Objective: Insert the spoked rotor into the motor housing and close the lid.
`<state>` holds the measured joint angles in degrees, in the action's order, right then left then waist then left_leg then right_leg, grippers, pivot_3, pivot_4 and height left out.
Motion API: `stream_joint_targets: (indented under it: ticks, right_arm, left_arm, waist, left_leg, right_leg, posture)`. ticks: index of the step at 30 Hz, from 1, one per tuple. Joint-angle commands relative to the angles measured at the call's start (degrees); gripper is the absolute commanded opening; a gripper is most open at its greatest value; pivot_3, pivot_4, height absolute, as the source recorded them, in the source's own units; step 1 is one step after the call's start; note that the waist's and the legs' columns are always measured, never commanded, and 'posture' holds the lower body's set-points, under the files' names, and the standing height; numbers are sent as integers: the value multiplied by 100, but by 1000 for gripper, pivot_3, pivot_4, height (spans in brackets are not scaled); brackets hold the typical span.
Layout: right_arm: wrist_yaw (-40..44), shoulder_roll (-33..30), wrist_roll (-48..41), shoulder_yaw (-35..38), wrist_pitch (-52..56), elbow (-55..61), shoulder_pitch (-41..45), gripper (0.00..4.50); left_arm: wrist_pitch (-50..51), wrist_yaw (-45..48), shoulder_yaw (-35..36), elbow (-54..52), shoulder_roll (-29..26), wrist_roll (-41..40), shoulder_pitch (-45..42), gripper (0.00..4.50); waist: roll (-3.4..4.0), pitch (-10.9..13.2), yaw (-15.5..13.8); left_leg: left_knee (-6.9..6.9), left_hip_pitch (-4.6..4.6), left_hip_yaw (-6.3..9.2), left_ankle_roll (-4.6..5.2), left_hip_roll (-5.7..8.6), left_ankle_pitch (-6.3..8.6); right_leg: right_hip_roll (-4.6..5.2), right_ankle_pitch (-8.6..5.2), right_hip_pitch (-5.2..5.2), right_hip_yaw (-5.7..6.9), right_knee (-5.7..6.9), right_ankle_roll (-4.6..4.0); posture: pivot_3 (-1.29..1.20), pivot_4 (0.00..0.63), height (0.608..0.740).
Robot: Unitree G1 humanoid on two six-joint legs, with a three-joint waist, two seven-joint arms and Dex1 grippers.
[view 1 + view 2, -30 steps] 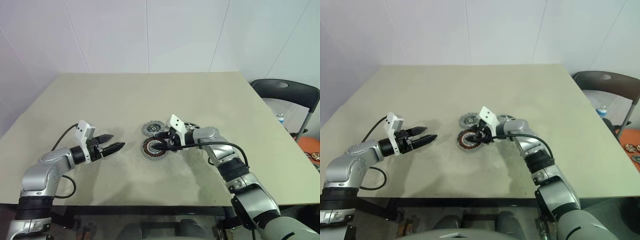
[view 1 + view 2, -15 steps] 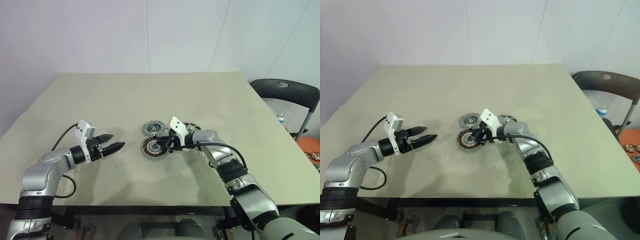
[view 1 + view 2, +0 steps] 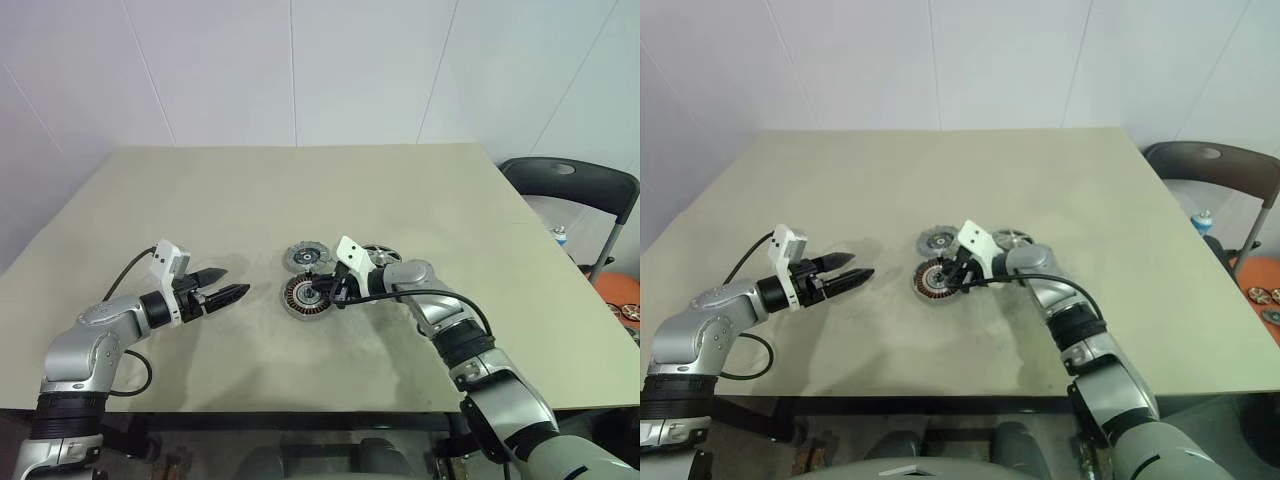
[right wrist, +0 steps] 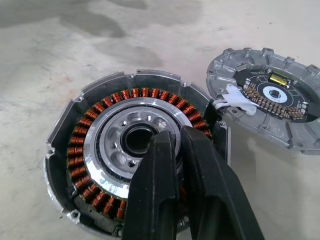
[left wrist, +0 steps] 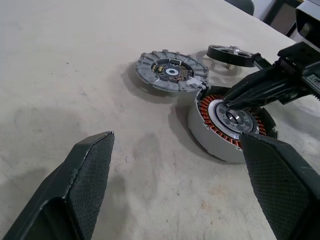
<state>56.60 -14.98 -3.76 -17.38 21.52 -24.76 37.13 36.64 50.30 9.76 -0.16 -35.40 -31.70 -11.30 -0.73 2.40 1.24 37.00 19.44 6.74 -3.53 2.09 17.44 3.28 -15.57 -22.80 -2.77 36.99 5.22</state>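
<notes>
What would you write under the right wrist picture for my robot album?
The right gripper, fingers shut, presses onto the silver centre of the motor housing, with the grey lid lying beside it on the table.

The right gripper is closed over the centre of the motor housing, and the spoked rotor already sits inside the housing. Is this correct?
Not quite. The right gripper is shut over the motor housing, but the left wrist view shows the spoked rotor lying on the table beyond the housing.
</notes>
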Motion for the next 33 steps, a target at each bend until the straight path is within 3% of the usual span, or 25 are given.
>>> stream_joint_targets:
  ticks: [1,26,33]
  right_arm:
    - [236,72,-226,7,158,385,41,334]
    - [-272,389,155,-200,-245,-181,-40,334]
    - [-733,774,-186,425,358,-988,225,334]
  left_arm:
    - [-80,-18,86,-141,-1,-46,-78,4256]
    - [-93,-41,71,-152,16,-43,-45,4256]
    - [-77,-96,99,-166,63,-62,-46,4256]
  waist:
    - [1,0,3]
    - [1,0,-6]
    - [-3,-3,28]
  left_leg:
    - [-1,0,1,0,0,0]
    - [2,0,-1,0,1,0]
    - [4,-11,1,-2,-1,-1]
  right_leg:
    - [0,0,-1,0,1,0]
    - [0,0,2,0,1,0]
    - [-3,1,9,-2,8,-2]
  posture:
    - [0,0,740]
    - [0,0,740]
    - [0,0,740]
